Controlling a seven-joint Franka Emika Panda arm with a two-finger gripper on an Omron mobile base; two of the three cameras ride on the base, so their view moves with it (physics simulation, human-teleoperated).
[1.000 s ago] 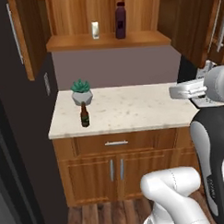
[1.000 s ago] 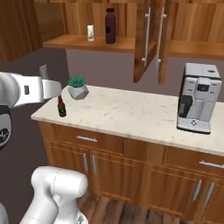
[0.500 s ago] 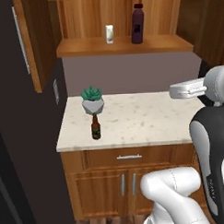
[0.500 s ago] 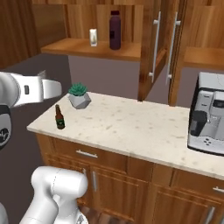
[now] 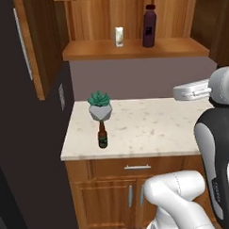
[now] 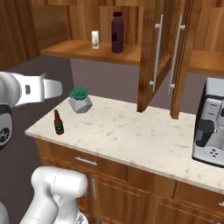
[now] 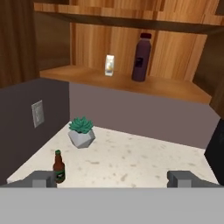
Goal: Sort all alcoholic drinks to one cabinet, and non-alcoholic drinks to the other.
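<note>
With its jaws wide open, the gripper (image 7: 111, 179) should descend toward the beer bottle (image 7: 58, 166) low on its left, closing around the body, not the slim neck.

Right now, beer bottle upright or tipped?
Upright: the beer bottle stands on its base on the counter, neck up, in front of the plant.

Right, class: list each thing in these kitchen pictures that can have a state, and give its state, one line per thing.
beer bottle: upright on the counter, capped, not held.
white carton: upright on the open cabinet shelf.
purple bottle: upright on the same shelf, cap on, beside the carton, apart from it.
cabinet doors: swung open.
drawer: closed.
potted plant: upright, behind the beer bottle.
gripper: jaws open, empty.
</note>
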